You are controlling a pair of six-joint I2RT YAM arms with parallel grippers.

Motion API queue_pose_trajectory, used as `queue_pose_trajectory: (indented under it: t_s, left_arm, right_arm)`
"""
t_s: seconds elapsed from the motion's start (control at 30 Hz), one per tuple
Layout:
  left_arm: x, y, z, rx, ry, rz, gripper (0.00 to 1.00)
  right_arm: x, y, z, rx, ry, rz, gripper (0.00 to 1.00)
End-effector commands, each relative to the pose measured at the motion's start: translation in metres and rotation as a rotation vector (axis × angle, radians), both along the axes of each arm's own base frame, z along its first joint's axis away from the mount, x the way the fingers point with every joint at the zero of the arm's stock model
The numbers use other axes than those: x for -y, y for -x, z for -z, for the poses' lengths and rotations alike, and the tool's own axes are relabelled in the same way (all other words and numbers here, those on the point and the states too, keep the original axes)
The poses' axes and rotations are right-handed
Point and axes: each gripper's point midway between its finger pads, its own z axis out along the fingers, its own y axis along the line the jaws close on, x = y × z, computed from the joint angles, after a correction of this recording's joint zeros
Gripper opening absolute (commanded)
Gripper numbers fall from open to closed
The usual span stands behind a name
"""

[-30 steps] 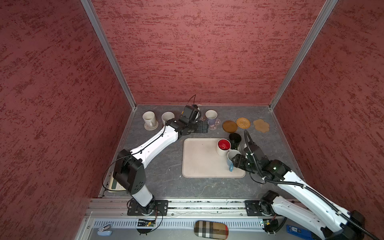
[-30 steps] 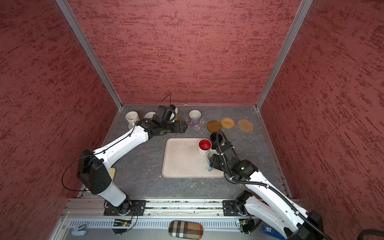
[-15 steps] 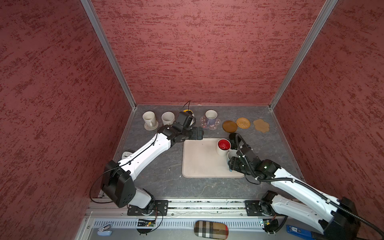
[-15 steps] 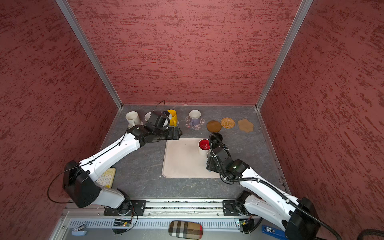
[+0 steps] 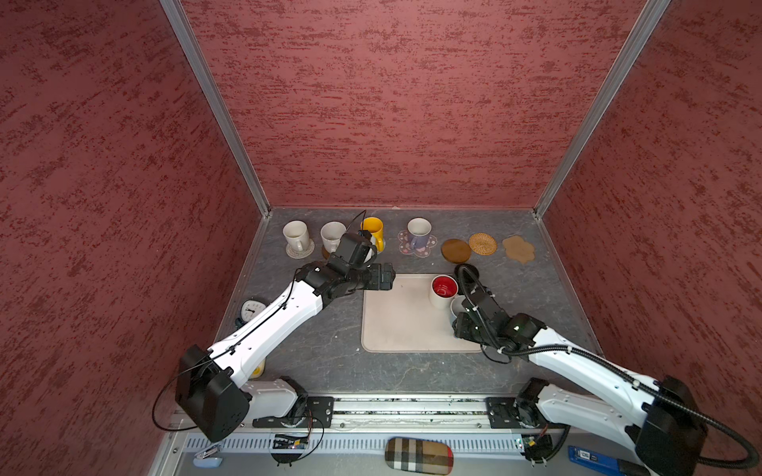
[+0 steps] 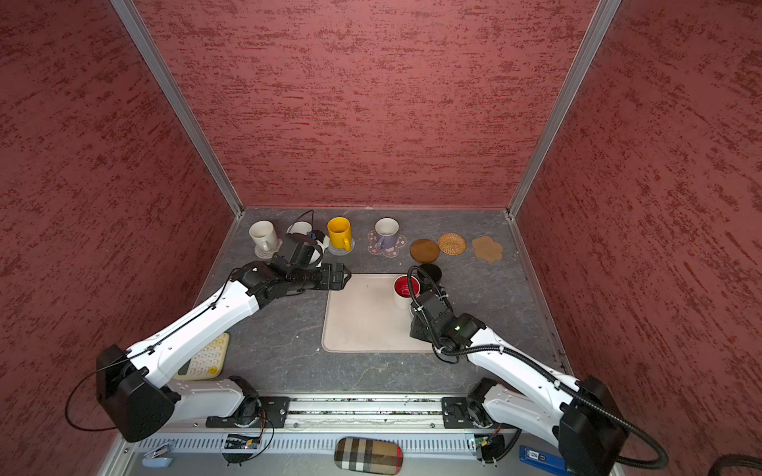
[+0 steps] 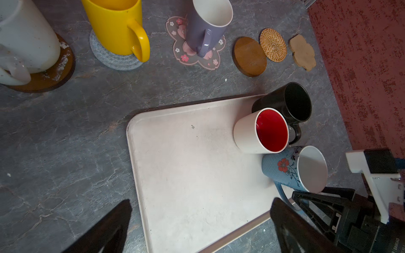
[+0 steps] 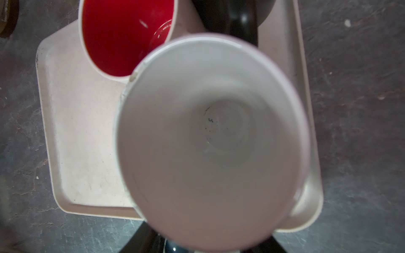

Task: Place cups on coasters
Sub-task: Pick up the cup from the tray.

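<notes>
step: grasp light blue mug [image 7: 285, 168], directly under right gripper [image 5: 461, 329] | jaws narrow at handle [image 7: 281, 192], clamp unclear | left gripper [image 7: 201, 200] wide, empty | next: lift clear of red-lined mug [image 7: 260, 131], go to brown disc [image 7: 249, 57] ahead

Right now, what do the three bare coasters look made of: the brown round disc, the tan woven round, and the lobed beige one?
Brown round disc: likely wood, smooth, faint grain. Tan woven round: rattan or similar fibre, coiled in a spiral. Lobed beige coaster: probably cork, matt and speckled.
</notes>
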Motion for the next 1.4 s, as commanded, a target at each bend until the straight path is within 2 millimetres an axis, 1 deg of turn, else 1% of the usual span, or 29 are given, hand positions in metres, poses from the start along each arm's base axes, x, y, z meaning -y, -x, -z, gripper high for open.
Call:
queue_pose_trajectory:
  t_s: [0.0,0.1,0.37,0.47,0.57,0.7,0.77,0.87,1.0,1.2,1.37]
  left_arm:
    - [-0.006,0.005,-0.004,0.004,0.019,-0.002,0.99]
    - [-0.009,0.006,-0.005,0.001,0.016,-0.004,1.00]
    - [-0.013,0.007,-0.007,-0.004,0.012,-0.007,0.99]
    - [-0.014,0.008,-0.008,-0.008,0.017,-0.006,1.00]
    - [-0.014,0.008,-0.009,-0.009,0.020,-0.006,1.00]
    - [-0.015,0.008,-0.013,-0.002,0.027,-0.010,0.99]
    - [-0.015,0.007,-0.014,-0.001,0.029,-0.008,0.99]
    - [-0.015,0.008,-0.014,-0.005,0.032,-0.005,1.00]
    - [-0.019,0.010,-0.016,0.001,0.025,-0.016,0.99]
    - [-0.025,0.012,-0.025,0.025,0.034,-0.031,0.99]
    - [-0.026,0.014,-0.028,0.026,0.043,-0.031,0.99]
  right_arm:
    - [0.005,-0.008,0.000,0.037,0.041,0.018,0.42]
    - [0.006,-0.008,-0.001,0.041,0.048,0.011,0.34]
    - [0.006,-0.007,-0.002,0.034,0.069,-0.017,0.29]
    - [0.006,-0.005,0.000,0.022,0.082,-0.033,0.25]
    - [0.008,-0.004,-0.001,0.021,0.091,-0.034,0.25]
    - [0.010,-0.004,-0.004,0.025,0.103,-0.037,0.35]
    - [0.010,-0.004,-0.003,0.025,0.101,-0.038,0.34]
    - [0.009,-0.004,-0.001,0.021,0.103,-0.040,0.30]
    - [0.009,-0.004,0.001,0.017,0.106,-0.044,0.29]
    - [0.009,-0.004,-0.001,0.019,0.109,-0.048,0.21]
    - [0.008,-0.003,-0.001,0.014,0.104,-0.056,0.10]
